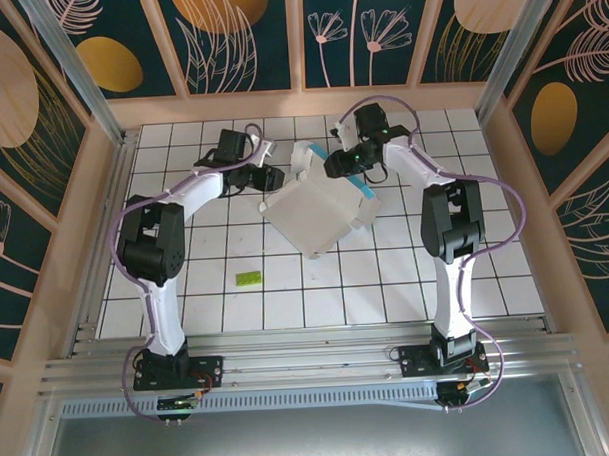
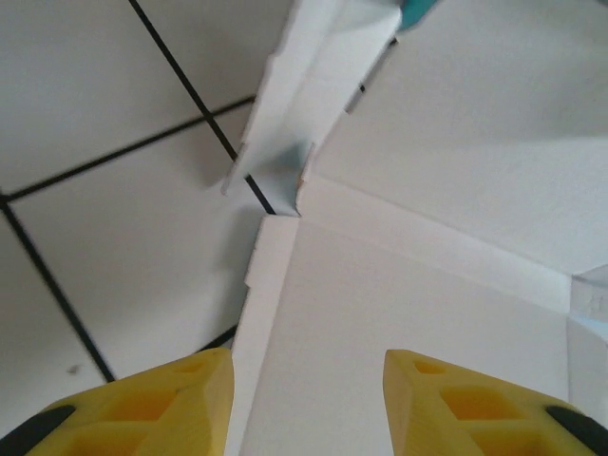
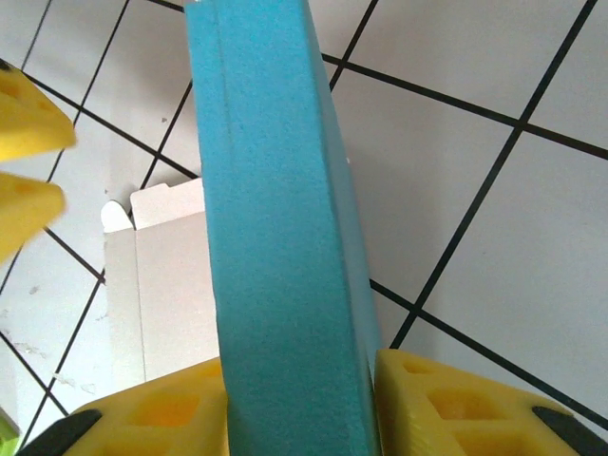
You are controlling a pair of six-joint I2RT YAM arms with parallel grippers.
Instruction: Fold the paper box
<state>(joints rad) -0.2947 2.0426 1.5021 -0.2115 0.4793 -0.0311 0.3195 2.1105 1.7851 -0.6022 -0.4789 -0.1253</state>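
The paper box (image 1: 319,212) lies partly folded in the middle of the tiled table (image 1: 486,262), between the two arms. Its whitish face is up, and a light blue strip shows along its right edge. From above, the right gripper (image 1: 334,167) sits over the box's far right corner and covers part of it. The left gripper (image 1: 271,177) is just beside the box's far left corner.

In the right wrist view, a blue wall of the box (image 3: 285,237) stands upright between the two yellow fingers (image 3: 456,408) and touches both, so this gripper is clamped on it. The bottom of that wall is cut off by the frame, and a white flap shows behind it to the left. Two yellow shapes at the left edge are the left gripper's fingers.

In the left wrist view, the fingers (image 2: 180,399) stand apart with nothing pinched between them. The white card (image 2: 427,313) lies beyond the gap, and a raised flap near the top is blurred.

A small green piece (image 1: 248,278) lies on the tiles nearer the arm bases, well apart from the box.
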